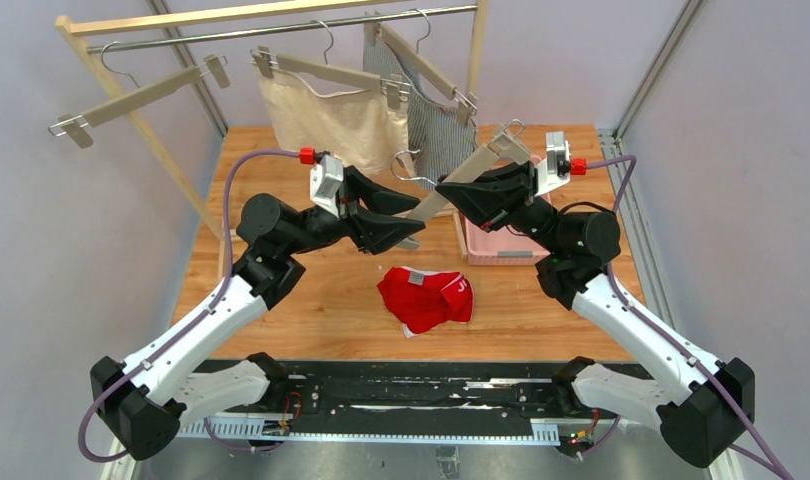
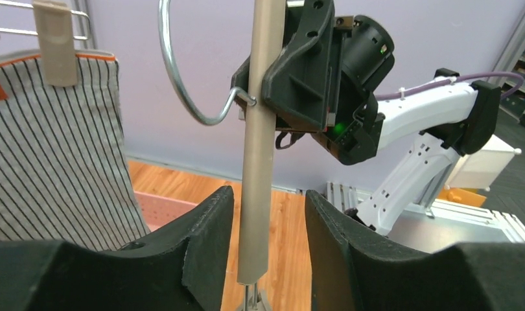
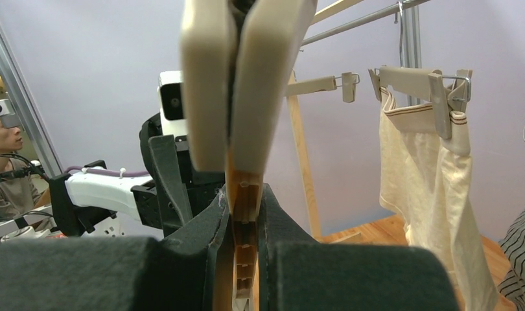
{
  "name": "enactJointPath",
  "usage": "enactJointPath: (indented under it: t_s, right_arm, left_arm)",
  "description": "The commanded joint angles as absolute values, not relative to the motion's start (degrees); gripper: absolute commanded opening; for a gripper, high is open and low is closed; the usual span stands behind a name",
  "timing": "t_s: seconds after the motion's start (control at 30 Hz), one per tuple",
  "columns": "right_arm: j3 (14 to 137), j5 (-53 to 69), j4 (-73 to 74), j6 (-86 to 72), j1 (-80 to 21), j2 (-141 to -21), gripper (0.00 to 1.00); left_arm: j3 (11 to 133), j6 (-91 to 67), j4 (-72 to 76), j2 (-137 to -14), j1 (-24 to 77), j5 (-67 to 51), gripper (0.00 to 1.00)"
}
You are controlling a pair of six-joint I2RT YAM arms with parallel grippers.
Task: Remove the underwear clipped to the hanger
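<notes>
Red underwear (image 1: 426, 298) lies crumpled on the table. A bare beige hanger (image 1: 471, 170) slants above it. My right gripper (image 1: 463, 197) is shut on that hanger's bar (image 3: 247, 84), pinching it between both pads. My left gripper (image 2: 266, 240) is open around the hanger's lower end (image 2: 260, 129), with a gap on each side. Cream underwear (image 1: 331, 118) and pinstriped underwear (image 1: 436, 130) hang clipped to hangers on the rail; the cream underwear (image 3: 422, 188) also shows in the right wrist view and the pinstriped underwear (image 2: 59, 149) in the left wrist view.
A pink basket (image 1: 501, 248) sits on the table under my right arm. An empty hanger (image 1: 131, 95) hangs at the left of the rail (image 1: 281, 28). A wooden rack post (image 1: 141, 130) slants down the left side. Walls close in on both sides.
</notes>
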State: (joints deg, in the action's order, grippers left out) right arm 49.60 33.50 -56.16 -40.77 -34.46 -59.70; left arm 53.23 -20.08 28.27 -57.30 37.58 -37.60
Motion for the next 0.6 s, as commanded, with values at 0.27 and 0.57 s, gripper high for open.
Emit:
enactJointPath:
  t_s: [0.27, 0.57]
  right_arm:
    - [52.1, 34.2, -59.2, -41.0, -35.3, -60.3, 0.01]
    - [52.6, 34.4, -59.2, -40.9, -35.7, -60.5, 0.01]
  left_arm:
    - [53.0, -21.5, 28.8, -59.0, 37.5, -41.5, 0.25]
    - [51.9, -23.4, 28.8, -60.0, 37.4, -43.3, 0.01]
